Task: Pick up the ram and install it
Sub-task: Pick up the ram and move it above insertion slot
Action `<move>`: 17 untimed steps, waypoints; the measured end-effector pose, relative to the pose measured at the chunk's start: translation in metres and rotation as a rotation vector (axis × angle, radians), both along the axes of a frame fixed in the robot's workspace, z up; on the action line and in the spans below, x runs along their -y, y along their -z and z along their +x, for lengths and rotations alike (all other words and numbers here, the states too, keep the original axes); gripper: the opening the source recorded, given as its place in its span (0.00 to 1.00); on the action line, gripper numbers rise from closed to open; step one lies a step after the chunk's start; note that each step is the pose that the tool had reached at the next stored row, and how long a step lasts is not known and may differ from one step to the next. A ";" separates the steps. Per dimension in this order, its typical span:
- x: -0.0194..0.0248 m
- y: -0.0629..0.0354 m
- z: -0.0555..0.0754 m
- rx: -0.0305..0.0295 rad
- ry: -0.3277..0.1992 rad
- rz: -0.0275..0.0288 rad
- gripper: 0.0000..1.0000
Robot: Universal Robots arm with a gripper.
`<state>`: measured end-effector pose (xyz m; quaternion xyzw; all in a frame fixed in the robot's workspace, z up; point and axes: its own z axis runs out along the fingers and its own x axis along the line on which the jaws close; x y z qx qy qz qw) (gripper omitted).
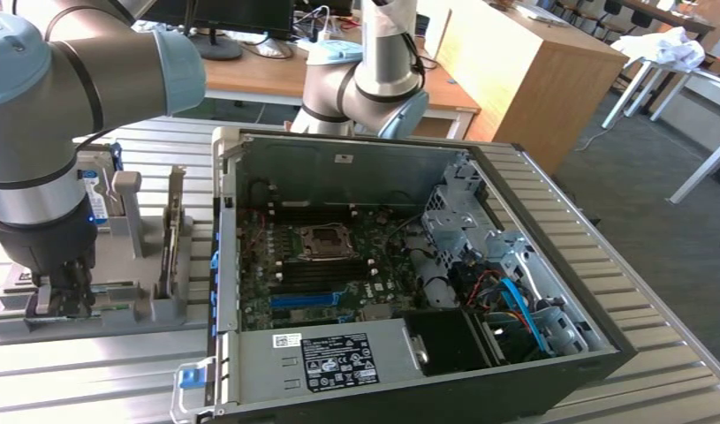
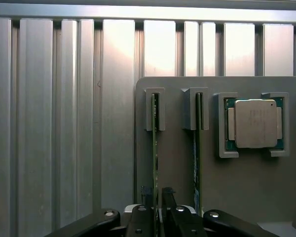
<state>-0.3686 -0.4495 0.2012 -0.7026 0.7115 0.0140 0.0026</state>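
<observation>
We start with the ribbed metal desk (image 1: 88,380), which carries an open computer case (image 1: 336,172) lying on its side, its board facing up. The robot arm (image 1: 41,132) reaches down at the exterior view's left over a grey holder (image 1: 136,309) that stands beside the case.

The hand (image 2: 158,190) sits low over that holder. In the wrist view it straddles the ram (image 2: 155,148), which stands on its thin edge in the holder's slot. The hand is partly spread, not yet pinching. One side lies right against the stick, and a dark sliver of gap shows on the other.

A second stick (image 2: 196,158) stands in the neighbouring slot, and a square silver processor (image 2: 255,123) rests in its own pocket further along.

We judge the pick-up to be the step in hand, with nothing installed so far. Finishing this grasp calls for an even squeeze on both flat faces, clear of the neighbouring stick.

The hand covers the ram's near end, and edge-on we cannot read its chips. In the exterior view, the memory slots inside the case are hard to make out.
</observation>
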 end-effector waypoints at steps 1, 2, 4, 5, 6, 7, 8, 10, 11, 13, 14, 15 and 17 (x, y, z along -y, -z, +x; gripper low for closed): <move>0.0000 0.0000 0.000 0.0000 0.000 0.0000 0.21; 0.0000 0.0000 0.000 0.0000 0.000 0.0000 0.21; 0.0001 0.0000 0.000 0.0000 0.000 0.0000 0.21; 0.0006 0.0000 0.000 -0.0001 0.000 0.0000 0.21; 0.0012 0.0000 0.000 -0.0001 0.000 -0.0001 0.21; 0.0015 0.0000 0.000 -0.0001 0.000 0.0000 0.21; 0.0014 0.0000 0.000 0.0000 0.000 0.0000 0.21; 0.0014 0.0000 0.000 0.0000 0.000 0.0000 0.21; 0.0014 0.0000 0.000 0.0000 0.000 0.0000 0.21; 0.0015 0.0000 0.000 0.0000 0.000 0.0000 0.21; 0.0015 0.0000 0.000 0.0000 0.000 0.0000 0.21; 0.0015 0.0000 0.000 0.0000 0.000 0.0000 0.21; 0.0015 0.0000 0.000 0.0000 0.000 0.0001 0.20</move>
